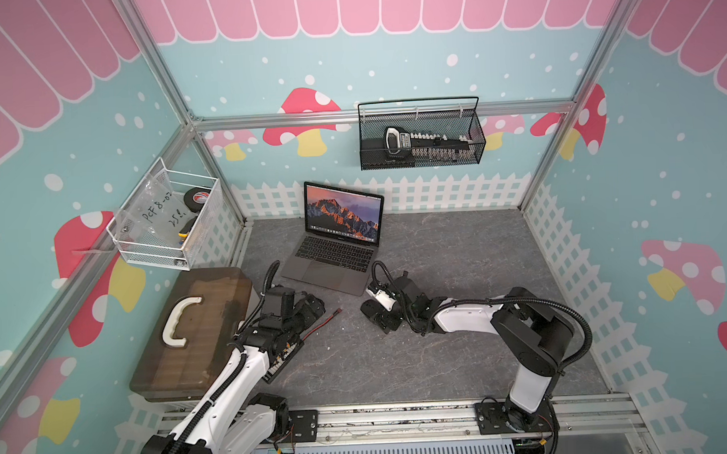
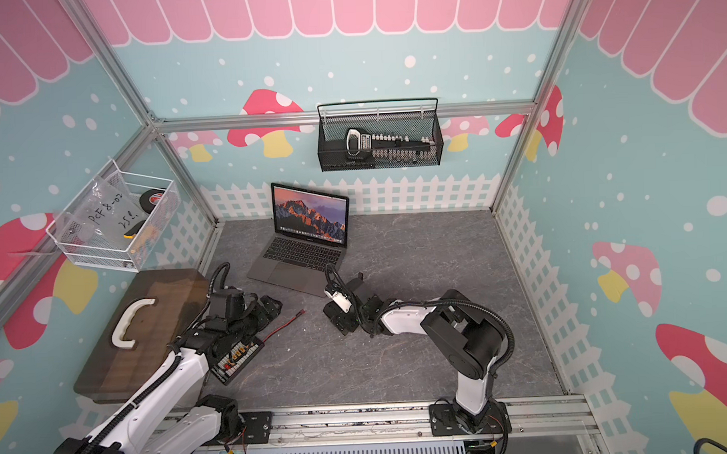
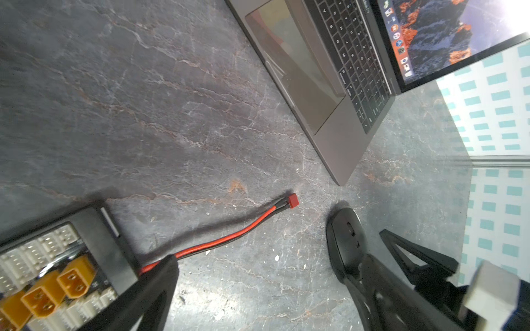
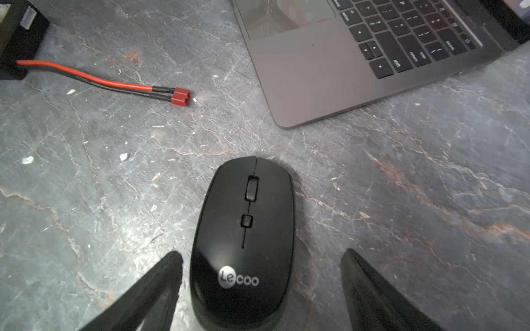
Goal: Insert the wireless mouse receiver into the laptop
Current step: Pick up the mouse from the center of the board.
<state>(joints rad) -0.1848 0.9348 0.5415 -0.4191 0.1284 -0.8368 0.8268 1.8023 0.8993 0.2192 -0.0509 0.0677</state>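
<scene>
The laptop (image 1: 313, 271) (image 2: 280, 272) stands open at the back of the table, with an orange mountain on its screen; it also shows in the wrist views (image 3: 338, 149) (image 4: 315, 74). The wireless mouse receiver is not in view. A black oval mouse (image 4: 243, 229) (image 3: 344, 240) lies in front of the laptop's near right corner. My right gripper (image 4: 261, 253) (image 1: 377, 315) is open and straddles the mouse's rear, one finger close to its side, the other well apart. My left gripper (image 3: 269, 260) (image 1: 314, 308) is open over bare table, left of the mouse.
A red-tipped plug (image 1: 338, 311) (image 3: 293, 200) (image 4: 180, 97) on a red-black wire lies between the grippers, leading to a connector board (image 3: 57, 272) (image 1: 283, 357). A brown plastic case (image 1: 200, 367) fills the left side. Wire baskets hang on the left wall (image 1: 167, 243) and back wall (image 1: 422, 159).
</scene>
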